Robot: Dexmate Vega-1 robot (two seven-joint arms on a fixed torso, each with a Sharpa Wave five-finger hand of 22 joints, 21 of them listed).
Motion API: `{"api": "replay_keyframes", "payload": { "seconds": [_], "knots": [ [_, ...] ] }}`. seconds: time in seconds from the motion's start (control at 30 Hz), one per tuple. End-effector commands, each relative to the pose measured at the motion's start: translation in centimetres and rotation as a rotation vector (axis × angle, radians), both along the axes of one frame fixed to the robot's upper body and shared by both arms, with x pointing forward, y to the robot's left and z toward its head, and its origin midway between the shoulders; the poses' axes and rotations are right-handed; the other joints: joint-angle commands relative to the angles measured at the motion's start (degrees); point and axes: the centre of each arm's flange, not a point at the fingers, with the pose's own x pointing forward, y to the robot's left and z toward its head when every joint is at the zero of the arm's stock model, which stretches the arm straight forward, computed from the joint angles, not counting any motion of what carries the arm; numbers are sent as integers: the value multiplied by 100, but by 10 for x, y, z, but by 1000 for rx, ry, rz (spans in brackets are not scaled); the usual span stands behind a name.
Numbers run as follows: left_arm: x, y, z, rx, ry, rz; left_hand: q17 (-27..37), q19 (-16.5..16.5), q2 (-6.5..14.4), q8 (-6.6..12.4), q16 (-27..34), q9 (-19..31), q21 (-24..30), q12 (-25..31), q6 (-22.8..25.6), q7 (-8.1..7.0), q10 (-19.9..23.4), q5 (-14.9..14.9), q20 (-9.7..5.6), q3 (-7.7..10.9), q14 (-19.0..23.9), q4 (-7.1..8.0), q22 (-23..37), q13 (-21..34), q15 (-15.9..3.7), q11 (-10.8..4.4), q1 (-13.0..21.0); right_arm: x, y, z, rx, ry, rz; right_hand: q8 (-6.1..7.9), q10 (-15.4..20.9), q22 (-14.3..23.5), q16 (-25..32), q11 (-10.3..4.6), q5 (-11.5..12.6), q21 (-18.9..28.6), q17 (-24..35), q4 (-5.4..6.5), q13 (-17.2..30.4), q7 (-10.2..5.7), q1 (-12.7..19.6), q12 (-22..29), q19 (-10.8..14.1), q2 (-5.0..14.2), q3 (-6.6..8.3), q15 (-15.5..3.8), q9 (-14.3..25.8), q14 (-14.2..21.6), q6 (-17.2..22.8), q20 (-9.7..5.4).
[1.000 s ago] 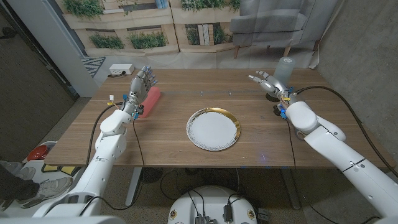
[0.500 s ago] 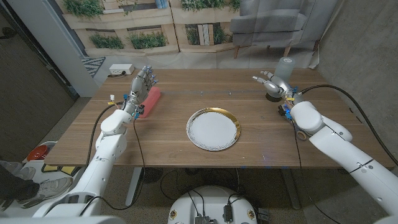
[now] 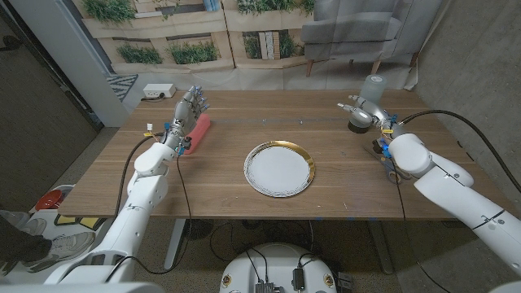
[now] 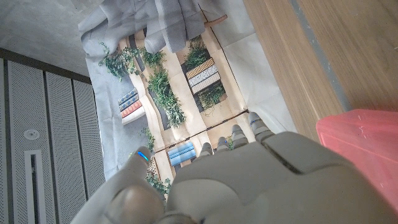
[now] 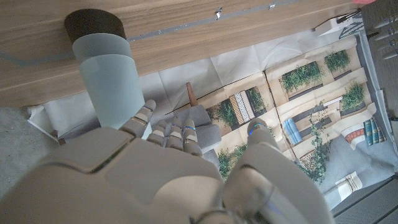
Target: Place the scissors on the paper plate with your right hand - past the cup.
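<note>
A white paper plate (image 3: pixel 279 169) with a gold rim lies at the middle of the wooden table. A pale translucent cup (image 3: pixel 373 90) stands upside down at the far right on a dark round base (image 5: pixel 93 25). My right hand (image 3: pixel 359 109) hovers just beside the cup on its plate side, fingers stretched out and apart, holding nothing. In the right wrist view the fingertips (image 5: pixel 144 113) nearly reach the cup (image 5: pixel 112 87). My left hand (image 3: pixel 188 108) is raised at the far left, fingers spread and empty, above a pink-red block (image 3: pixel 199 130).
The pink-red block (image 4: pixel 360 146) lies close beside my left hand (image 4: pixel 249 180). A black cable (image 3: pixel 440 116) arcs over the table's right edge. Behind the table hangs a backdrop with a grey armchair (image 3: pixel 358 28) printed on it; a white power strip (image 3: pixel 159 89) sits at the far left.
My right hand has drifted to the right, closing in on the cup. The left hand has stayed almost still.
</note>
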Motion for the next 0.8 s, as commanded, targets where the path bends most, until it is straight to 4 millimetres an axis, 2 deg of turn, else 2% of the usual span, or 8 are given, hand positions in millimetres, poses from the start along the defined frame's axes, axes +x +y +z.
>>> {"api": "replay_keyframes", "payload": {
  "seconds": [0.03,0.07,0.13,0.43,0.47,0.5,0.73,0.8],
  "knots": [
    [0,-6,2,9,0,-6,23,-651,-1,20,18,14,-14,18,-152,-34,-564,48,37,-10,-806,10,33,18,34,29,-46,-8,-13,-7,-43,17,-63,-17,55,17,-21,-8,-6,-23,15,-21,23,-38,37,-32,69,21,9,25,21,48,7,-3],
    [0,-7,2,10,-1,-6,23,-641,-1,19,21,14,-19,20,-152,-38,-559,48,37,-13,-798,10,34,18,33,-51,-46,-8,-14,-7,-48,18,-69,-18,53,17,-21,-4,-7,-23,15,-22,23,-36,38,-32,67,22,9,25,21,48,8,-1],
    [-1,-7,2,10,-1,-8,23,-643,-1,20,19,14,-24,16,-147,-36,-568,48,40,-14,-801,10,34,18,38,7,-47,-9,-14,-8,-59,21,-79,-18,55,17,-21,-4,-9,-22,15,-26,23,-36,43,-32,72,25,10,24,21,48,10,-5],
    [-3,-8,1,13,-1,-8,23,-637,0,18,21,14,-34,20,-149,-38,-559,49,42,-17,-797,10,35,18,35,42,-47,-14,-20,-10,-90,25,-117,-27,55,17,-21,7,-17,-19,15,-44,24,-41,63,-34,85,40,12,16,24,54,5,-16],
    [-4,-8,1,12,-1,-9,23,-637,5,17,19,14,-47,20,-149,-38,-560,50,42,-18,-799,11,35,18,35,-51,-47,-15,-20,-11,-97,27,-123,-28,55,17,-22,7,-18,-19,15,-46,25,-40,65,-34,86,42,12,15,24,51,5,-13],
    [-4,-9,0,12,-1,-9,23,-631,4,19,20,14,-48,19,-145,-35,-563,50,40,-19,-796,11,36,18,35,6,-47,-16,-21,-11,-103,27,-130,-28,54,17,-23,3,-19,-19,15,-47,25,-41,67,-35,87,43,12,16,24,50,6,-13],
    [-5,-9,0,15,-1,-11,22,-625,3,20,20,14,-63,12,-138,-35,-578,50,37,-24,-795,10,36,18,33,-2,-47,-19,-25,-16,-125,41,-171,-26,75,17,-17,-7,-25,-18,15,-62,25,-50,85,-29,95,55,14,3,26,71,23,-8],
    [-5,-10,0,18,-1,-12,22,-624,3,19,20,14,-67,20,-139,-37,-558,50,46,-25,-795,10,36,18,32,45,-47,-19,-27,-18,-129,44,-180,-25,73,17,-15,-9,-27,-17,15,-66,26,-52,90,-30,100,58,15,-5,26,77,28,-7]
  ]
}}
